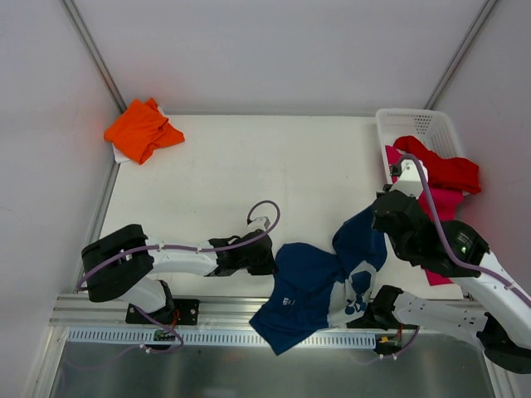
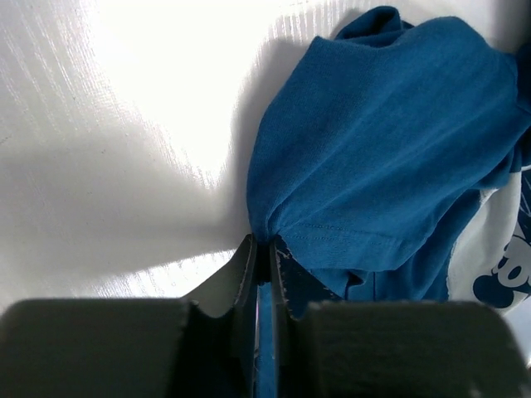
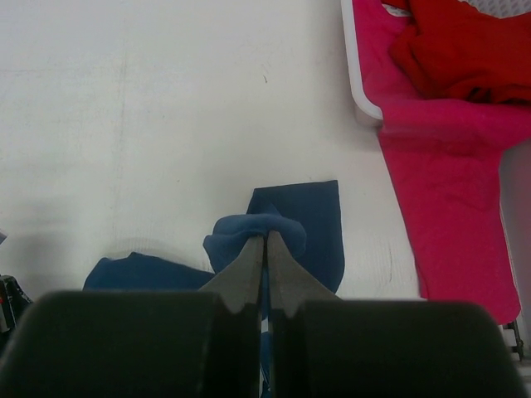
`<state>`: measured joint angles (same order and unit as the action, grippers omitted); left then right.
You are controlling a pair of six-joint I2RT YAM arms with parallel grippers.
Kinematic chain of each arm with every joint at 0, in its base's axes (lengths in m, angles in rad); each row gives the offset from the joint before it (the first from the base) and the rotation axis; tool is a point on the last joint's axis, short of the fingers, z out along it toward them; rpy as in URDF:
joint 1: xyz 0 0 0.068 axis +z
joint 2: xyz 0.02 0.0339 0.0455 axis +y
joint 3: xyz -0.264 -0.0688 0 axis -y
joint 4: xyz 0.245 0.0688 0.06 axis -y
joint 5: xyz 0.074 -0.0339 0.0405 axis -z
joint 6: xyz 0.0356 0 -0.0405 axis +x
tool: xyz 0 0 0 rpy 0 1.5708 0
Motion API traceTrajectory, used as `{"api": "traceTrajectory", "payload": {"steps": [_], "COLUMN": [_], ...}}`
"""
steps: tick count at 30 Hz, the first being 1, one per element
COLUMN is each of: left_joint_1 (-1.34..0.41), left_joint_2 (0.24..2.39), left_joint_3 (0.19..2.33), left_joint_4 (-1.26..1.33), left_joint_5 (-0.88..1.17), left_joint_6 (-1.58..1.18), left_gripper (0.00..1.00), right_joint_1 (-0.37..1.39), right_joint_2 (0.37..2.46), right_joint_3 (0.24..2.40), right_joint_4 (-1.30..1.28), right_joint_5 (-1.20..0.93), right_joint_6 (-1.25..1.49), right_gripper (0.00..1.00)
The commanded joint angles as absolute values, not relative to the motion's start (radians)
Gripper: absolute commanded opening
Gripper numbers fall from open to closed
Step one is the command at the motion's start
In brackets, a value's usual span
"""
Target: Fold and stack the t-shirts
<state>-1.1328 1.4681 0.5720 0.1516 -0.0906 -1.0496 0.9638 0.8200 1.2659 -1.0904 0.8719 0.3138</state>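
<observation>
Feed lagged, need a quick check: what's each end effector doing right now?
Left end effector: closed, pinching the hem of the navy t-shirt.
Right end effector: closed, gripping a bunch of the same navy t-shirt.

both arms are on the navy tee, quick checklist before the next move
1. Left hand shut on navy tee hem: ok.
2. Right hand shut on the tee: ok.
3. Tee spread flat: not ok; it is bunched and its near part hangs past the table edge.
4. One layer only in each grip: cannot tell.
5. Orange tee out of the way: ok, it lies at the far left corner.
</observation>
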Motion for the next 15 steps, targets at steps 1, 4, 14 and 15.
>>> {"api": "traceTrajectory", "payload": {"steps": [1,4,14,15], "left_joint_1": [-1.140,-1.140,-1.141,-1.141], "left_joint_2": [1.460,1.448,1.339,1.330], "left_joint_3": [0.604,0.615,0.730,0.736], "left_joint_4": [0.104,0.075,-0.115,-0.121], "left_joint_5": [-0.133,-0.144,-0.265,-0.276], "left_joint_6": [-1.045,-1.032,-0.896,-0.876], "left_gripper": [0.03,0.00,0.04,0.07], "right_joint_1": [0.960,0.960,0.960,0.960], "right_joint_2": [0.824,0.828,0.827,0.827], "right_joint_3": [1.262,1.259,1.267,1.267], "right_joint_4": [-1.091,-1.091,-1.089,-1.091], "right_joint_5": [0.870,0.867,0.871,0.871], "right_joint_6": [0.333,0.336,0.325,0.325], "right_gripper": [0.00,0.00,0.00,0.00]}}
